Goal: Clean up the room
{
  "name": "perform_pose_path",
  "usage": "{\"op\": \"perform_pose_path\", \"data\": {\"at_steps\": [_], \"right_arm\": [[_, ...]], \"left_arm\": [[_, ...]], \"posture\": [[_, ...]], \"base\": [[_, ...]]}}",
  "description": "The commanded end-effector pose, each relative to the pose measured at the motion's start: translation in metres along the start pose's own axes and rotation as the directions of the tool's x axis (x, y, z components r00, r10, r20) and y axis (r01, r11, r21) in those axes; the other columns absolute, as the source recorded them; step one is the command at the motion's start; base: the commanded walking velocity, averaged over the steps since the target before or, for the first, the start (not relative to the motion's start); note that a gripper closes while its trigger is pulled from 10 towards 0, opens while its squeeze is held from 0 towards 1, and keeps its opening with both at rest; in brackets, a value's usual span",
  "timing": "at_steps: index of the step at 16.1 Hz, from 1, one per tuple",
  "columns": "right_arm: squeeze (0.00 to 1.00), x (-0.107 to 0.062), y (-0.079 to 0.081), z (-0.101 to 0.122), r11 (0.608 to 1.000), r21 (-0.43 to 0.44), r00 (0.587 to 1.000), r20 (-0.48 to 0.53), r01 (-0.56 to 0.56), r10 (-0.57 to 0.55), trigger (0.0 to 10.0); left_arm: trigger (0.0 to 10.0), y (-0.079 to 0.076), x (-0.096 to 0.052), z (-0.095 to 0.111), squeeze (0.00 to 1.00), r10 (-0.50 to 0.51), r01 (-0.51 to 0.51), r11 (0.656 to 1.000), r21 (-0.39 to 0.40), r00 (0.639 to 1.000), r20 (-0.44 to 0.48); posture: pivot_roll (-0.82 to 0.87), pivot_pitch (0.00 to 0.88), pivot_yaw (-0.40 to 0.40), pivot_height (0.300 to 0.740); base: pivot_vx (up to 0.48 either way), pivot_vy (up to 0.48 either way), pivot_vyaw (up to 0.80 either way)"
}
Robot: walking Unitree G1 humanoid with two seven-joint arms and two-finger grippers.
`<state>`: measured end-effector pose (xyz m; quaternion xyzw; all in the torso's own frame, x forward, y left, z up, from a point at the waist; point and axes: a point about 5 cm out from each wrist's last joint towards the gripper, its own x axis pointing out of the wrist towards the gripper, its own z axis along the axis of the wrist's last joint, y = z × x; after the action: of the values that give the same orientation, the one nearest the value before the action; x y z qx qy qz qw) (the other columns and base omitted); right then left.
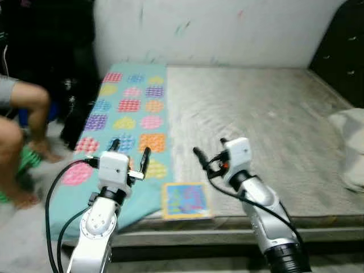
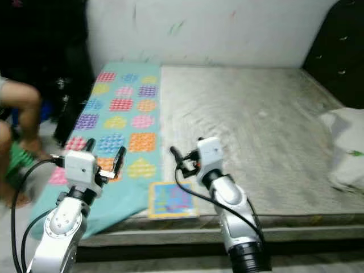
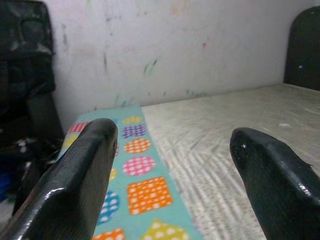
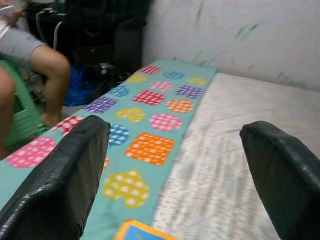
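Lying along the left side of a bare grey mattress [image 1: 267, 131], a teal blanket [image 1: 128, 122] patterned with dotted hearts, circles and squares hangs over the mattress's left and near edges. A small square picture book [image 1: 185, 200] with a yellow border rests at the near edge of the mattress, just beside the blanket's lower right corner. A white bundle of cloth [image 1: 350, 145] sits at the mattress's far right edge, near a dark headboard [image 1: 341, 51]. Behind the bed stands a white wall [image 1: 216, 28] marked with faint scribbles.

Both arms are raised in front of the bed. The left gripper [image 1: 129, 153] hovers above the near end of the blanket; its two black fingers [image 3: 75, 185] stand well apart and hold nothing. The right gripper [image 1: 210, 153] hovers above the bare mattress just beyond the picture book, its fingers [image 4: 65, 185] likewise spread wide and empty.

At the far left a person's bare legs [image 1: 23, 114] are seen, seated on a green stool [image 4: 22, 120] beside dark furniture [image 1: 51, 51].
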<state>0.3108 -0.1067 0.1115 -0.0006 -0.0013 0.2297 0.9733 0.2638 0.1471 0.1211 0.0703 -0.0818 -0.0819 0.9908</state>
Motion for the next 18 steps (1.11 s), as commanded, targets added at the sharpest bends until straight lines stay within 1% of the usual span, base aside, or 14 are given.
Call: {"op": "perform_pose_path", "data": {"at_steps": [1, 3, 4, 7, 9, 11, 18], "right_arm": [[0.0, 0.0043, 0.0074, 0.0045, 1.0, -0.001, 1.0, 0.017, -0.022, 0.022, 10.0], [0.0, 0.0044, 0.0084, 0.0045, 1.0, -0.007, 0.999, 0.016, -0.028, 0.029, 10.0], [0.0, 0.0043, 0.0086, 0.0047, 0.999, -0.009, 0.999, 0.016, -0.031, 0.031, 10.0], [0.0, 0.004, 0.0095, 0.0037, 0.999, -0.014, 0.999, 0.012, -0.037, 0.038, 10.0], [0.0, 0.0038, 0.0099, 0.0037, 0.999, -0.017, 0.999, 0.012, -0.04, 0.041, 10.0], [0.0, 0.0035, 0.0097, 0.0035, 0.999, -0.02, 0.999, 0.01, -0.041, 0.042, 10.0], [0.0, 0.0044, 0.0096, 0.003, 0.999, -0.024, 0.999, 0.008, -0.041, 0.041, 10.0]], "left_arm": [[10.0, 0.0067, -0.0012, -0.0002, 0.0, 0.018, -0.018, 1.0, 0.011, 1.0, -0.006], [10.0, 0.0067, -0.0013, 0.0001, 0.0, 0.019, -0.019, 1.0, 0.009, 1.0, -0.005], [10.0, 0.0065, -0.0014, -0.0001, 0.0, 0.023, -0.023, 1.0, -0.011, 1.0, -0.003], [10.0, 0.008, -0.0022, 0.0009, 0.0, 0.023, -0.023, 0.999, -0.037, 1.0, 0.007], [10.0, 0.0063, -0.0024, 0.0028, 0.0, -0.006, 0.008, 0.999, -0.052, 1.0, 0.022], [10.0, 0.0042, -0.0027, 0.0032, 0.0, -0.019, 0.021, 0.998, -0.055, 0.999, 0.028], [10.0, 0.004, -0.0024, 0.0035, 0.0, -0.033, 0.035, 0.998, -0.057, 0.999, 0.03]], "posture": [[-0.09, 0.001, -0.066, 0.74], [-0.09, 0.004, -0.068, 0.74], [-0.09, 0.006, -0.069, 0.74], [-0.09, 0.006, -0.07, 0.74], [-0.09, 0.008, -0.07, 0.74], [-0.09, 0.009, -0.071, 0.74], [-0.09, 0.009, -0.071, 0.74]], "base": [[0.0, -0.341, 0.0], [0.0, -0.169, 0.0], [0.0, 0.0, 0.0], [0.0, 0.0, 0.0], [0.0, 0.0, 0.0], [0.338, 0.0, 0.0], [0.357, 0.0, 0.0]]}}
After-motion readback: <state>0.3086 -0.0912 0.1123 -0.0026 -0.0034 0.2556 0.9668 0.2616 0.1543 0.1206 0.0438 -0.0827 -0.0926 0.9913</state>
